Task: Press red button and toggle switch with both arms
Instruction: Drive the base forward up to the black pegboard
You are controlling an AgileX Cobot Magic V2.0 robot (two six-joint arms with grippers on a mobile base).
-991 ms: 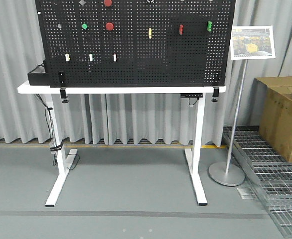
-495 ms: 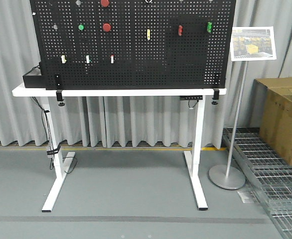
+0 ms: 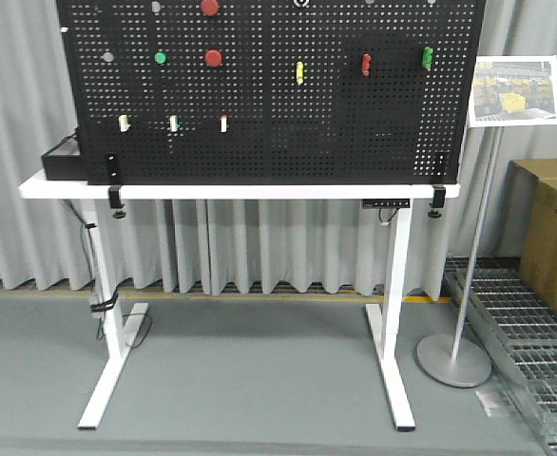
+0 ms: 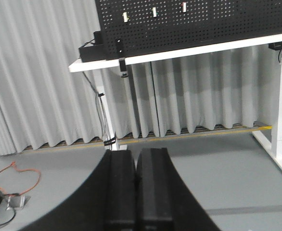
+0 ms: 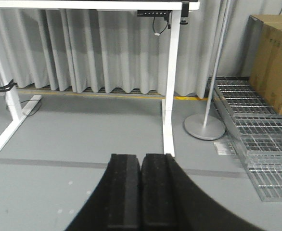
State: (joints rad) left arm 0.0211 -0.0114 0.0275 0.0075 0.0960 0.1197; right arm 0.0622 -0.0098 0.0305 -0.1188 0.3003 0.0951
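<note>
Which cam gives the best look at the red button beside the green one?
Exterior front-facing view: the red button shows whole on the pegboard, just right of the green button. Left wrist view catches only the board's bottom rows, below it. Right wrist view shows table legs and floor, no button.

The pegboard [image 3: 259, 133] looked matt black and perforated; the red button [image 3: 213, 58] dull plastic; the tabletop [image 3: 240, 191] smooth white; the curtain [image 3: 288, 247] grey cloth; the box [image 3: 554, 237] brown cardboard.
</note>
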